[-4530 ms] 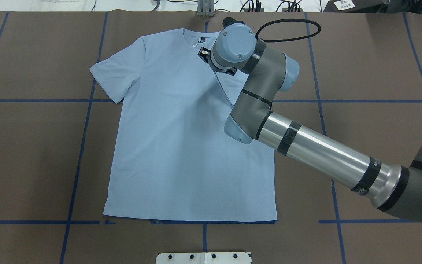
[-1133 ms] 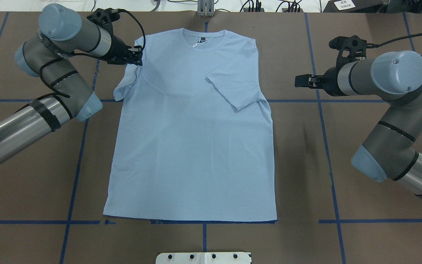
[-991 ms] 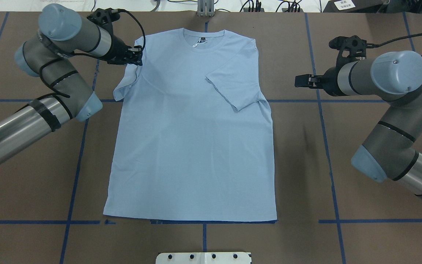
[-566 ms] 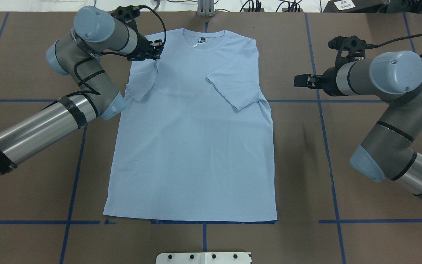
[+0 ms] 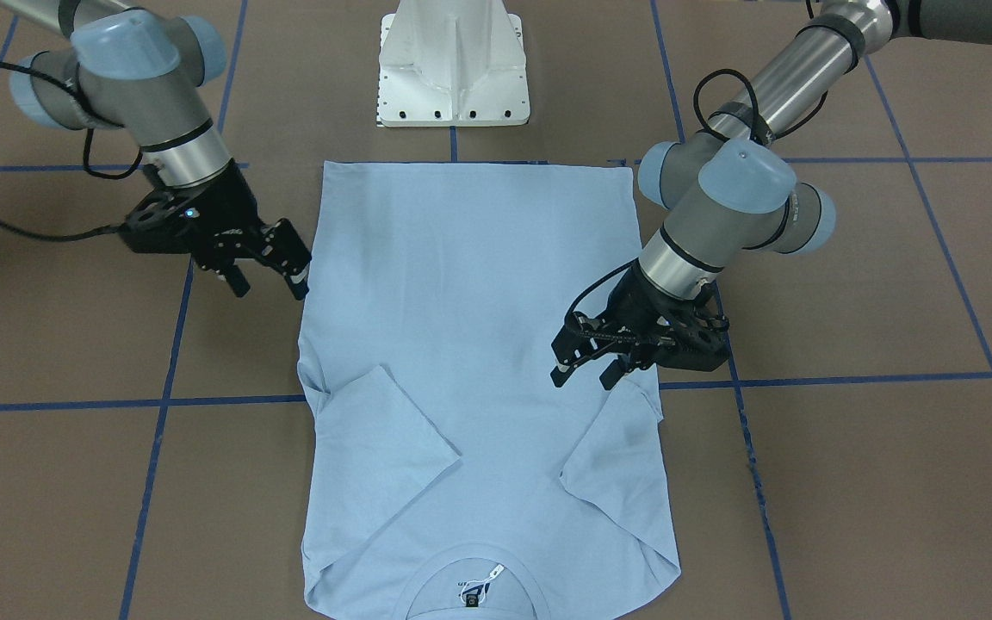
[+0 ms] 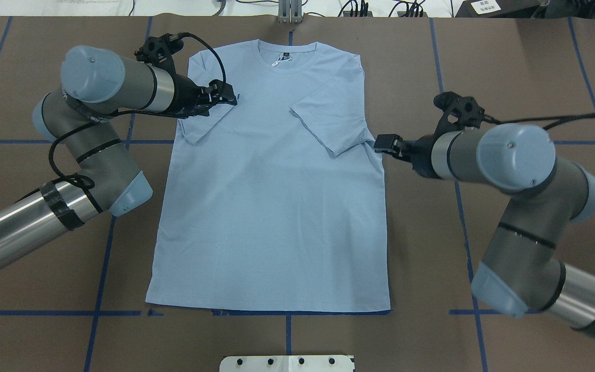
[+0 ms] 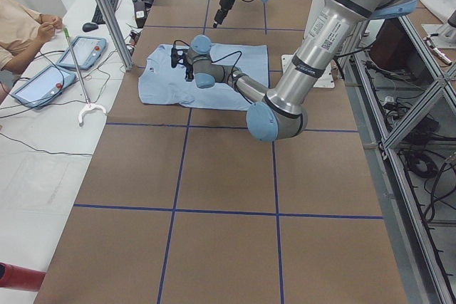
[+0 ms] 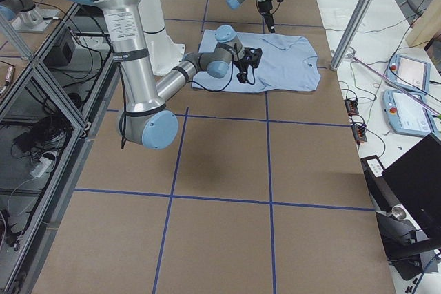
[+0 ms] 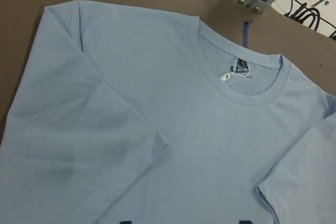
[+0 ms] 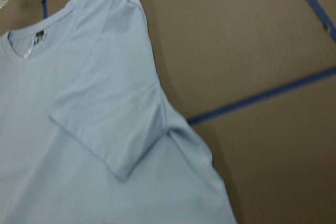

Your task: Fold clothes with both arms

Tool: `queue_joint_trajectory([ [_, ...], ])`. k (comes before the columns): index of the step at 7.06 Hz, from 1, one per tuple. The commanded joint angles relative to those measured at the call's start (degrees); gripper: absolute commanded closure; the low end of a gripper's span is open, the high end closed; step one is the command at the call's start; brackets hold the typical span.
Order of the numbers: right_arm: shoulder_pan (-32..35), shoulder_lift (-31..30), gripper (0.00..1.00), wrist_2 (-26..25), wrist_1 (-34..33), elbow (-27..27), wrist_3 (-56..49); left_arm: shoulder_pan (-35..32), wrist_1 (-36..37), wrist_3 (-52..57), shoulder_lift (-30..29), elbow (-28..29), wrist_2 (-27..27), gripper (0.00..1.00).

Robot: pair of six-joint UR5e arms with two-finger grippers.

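The light blue T-shirt [image 6: 271, 206] lies flat on the brown table, collar [image 6: 287, 51] at the far edge. Both short sleeves are folded inward onto the body: the left sleeve [image 6: 202, 121] and the right sleeve [image 6: 328, 124]. No print shows. My left gripper [image 6: 231, 96] is open and empty just above the folded left sleeve; the front-facing view [image 5: 584, 376] shows its fingers apart. My right gripper [image 6: 378, 143] is open and empty at the shirt's right side edge, beside the folded right sleeve, also visible in the front-facing view [image 5: 270, 284].
The white pedestal base [image 5: 453, 65] stands at the near edge behind the shirt's hem. Blue tape lines [image 6: 116, 206] grid the table. A grey metal bracket [image 6: 290, 13] sits at the far edge beyond the collar. A person with tablets [image 7: 28, 26] sits past the far edge.
My left gripper carried the left sleeve inward over the chest and let it go; the sleeve now lies folded. My right gripper moved in from the right to the shirt's side edge.
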Motion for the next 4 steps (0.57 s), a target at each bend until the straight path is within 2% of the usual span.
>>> queue_joint_trajectory([
  [1,-21.9,-1.0,0.0,-20.7,-16.6,10.1,17.4,0.4,-0.1,-1.3,3.6,-4.7,-0.1,0.19],
  [2,-28.8,-1.6,0.01,-24.8,-18.0,10.0,25.2,0.4,-0.1,-1.3,3.7,-4.7,-0.1,0.19],
  [3,-32.2,-4.6,0.01,-26.5,-18.6,10.3,29.2,0.4,-0.1,-1.3,3.7,-4.5,0.0,0.19],
  [4,-33.1,-6.6,0.06,-26.7,-18.6,10.0,32.2,0.4,-0.1,-1.3,3.7,-4.5,0.0,0.19],
])
